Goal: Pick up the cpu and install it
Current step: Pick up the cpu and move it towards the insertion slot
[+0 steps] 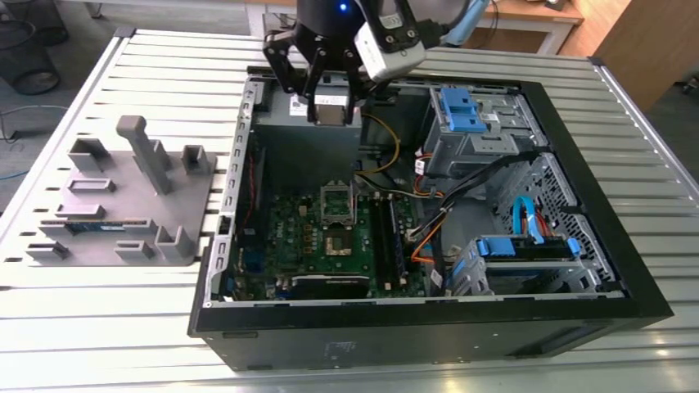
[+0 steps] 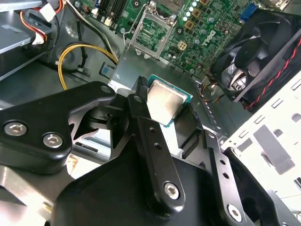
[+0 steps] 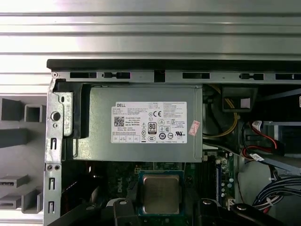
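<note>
Work surface = slatted aluminium table [image 1: 87, 327], pale grey, evenly lit, no hard shadows. Beyond its far edge: grey floor [image 1: 142, 16], black mesh bin [image 1: 22, 41] at exterior view's left, wooden desk [image 1: 535, 12] w/ white legs & wood cabinet [image 1: 644, 49] at exterior view's right.

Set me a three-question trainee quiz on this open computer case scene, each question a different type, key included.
1. True or false: the black pincer grips the small flat square silver-topped cpu.
2. On the slatted metal table, to the exterior view's left of the open black computer case, sits: A) a red toolbox B) a grey moulded holder tray C) a keyboard.
3. Fill in: the metal-framed socket on the green circuit board holds ___ chip.
Key: 1 true; 2 B; 3 no.
</note>
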{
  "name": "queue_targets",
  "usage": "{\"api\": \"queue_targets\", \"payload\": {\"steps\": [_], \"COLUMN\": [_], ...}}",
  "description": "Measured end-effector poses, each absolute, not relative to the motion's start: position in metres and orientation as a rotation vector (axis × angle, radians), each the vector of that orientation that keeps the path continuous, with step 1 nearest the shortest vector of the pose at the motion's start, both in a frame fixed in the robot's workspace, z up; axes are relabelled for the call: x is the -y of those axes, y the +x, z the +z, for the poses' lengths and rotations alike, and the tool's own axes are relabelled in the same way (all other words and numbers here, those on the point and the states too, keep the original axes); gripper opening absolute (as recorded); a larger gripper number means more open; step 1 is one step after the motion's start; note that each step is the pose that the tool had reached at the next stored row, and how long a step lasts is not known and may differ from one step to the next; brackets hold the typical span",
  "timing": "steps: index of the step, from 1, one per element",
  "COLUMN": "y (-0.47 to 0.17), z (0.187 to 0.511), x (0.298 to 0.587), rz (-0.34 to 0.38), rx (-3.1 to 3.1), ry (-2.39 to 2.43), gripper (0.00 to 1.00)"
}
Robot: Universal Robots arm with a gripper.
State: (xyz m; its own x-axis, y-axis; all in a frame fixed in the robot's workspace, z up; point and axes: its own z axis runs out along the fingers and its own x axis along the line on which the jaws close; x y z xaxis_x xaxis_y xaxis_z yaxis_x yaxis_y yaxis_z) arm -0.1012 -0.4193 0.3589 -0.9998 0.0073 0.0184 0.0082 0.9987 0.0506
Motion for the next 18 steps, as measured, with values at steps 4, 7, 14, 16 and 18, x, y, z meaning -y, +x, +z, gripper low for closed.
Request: {"api": "queue_targets", "payload": {"steps": [4, 7, 14, 16, 18], "y": [-0.1, -0.1, -0.09, -0.085, -0.083], "z": [0.358, 0.357, 0.355, 0.355, 0.354], "x": [0.421, 0.421, 0.422, 0.422, 0.422], "rz": [-0.079, -0.079, -0.079, -0.079, -0.079], "rx": [3.122, 3.122, 3.122, 3.122, 3.122], "ry": [-0.012, -0.012, -0.012, -0.012, -0.012], "gripper": [0.47, 0.47, 0.47, 0.47, 0.47]}}
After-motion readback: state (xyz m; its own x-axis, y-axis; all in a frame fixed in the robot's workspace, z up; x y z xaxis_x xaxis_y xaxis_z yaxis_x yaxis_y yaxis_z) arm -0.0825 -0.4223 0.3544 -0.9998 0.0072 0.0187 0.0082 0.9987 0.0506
